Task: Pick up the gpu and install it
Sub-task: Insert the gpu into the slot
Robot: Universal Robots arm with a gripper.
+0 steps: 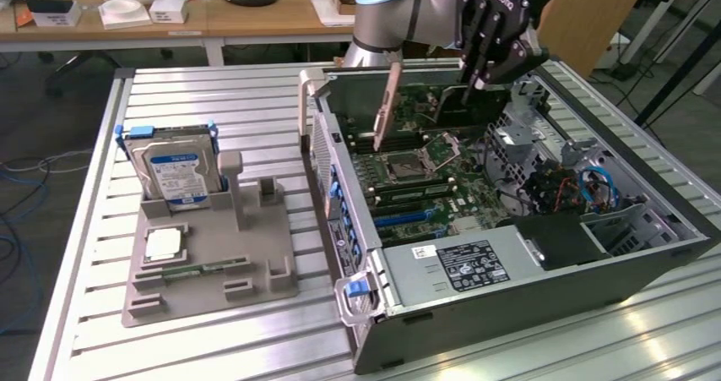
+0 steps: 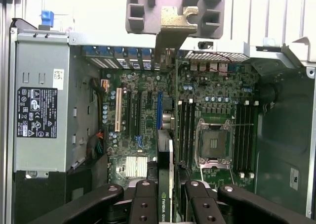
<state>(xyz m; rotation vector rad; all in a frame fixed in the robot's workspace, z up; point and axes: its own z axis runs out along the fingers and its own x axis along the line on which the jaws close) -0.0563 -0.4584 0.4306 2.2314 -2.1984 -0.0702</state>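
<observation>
Wooden desk (image 1: 282, 22) behind a slatted metal table (image 1: 225, 347), grey floor (image 1: 34, 119)

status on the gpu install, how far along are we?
Done: the gpu is picked up and off the grey holder tray, where the hard drive stands. In hand: the gripper is opening around the card, which is on edge over the motherboard inside the open case. Left: the card appears to hang above the board, not yet seated in a slot.

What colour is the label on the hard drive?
Blue and white label; exterior view shows it best.
</observation>
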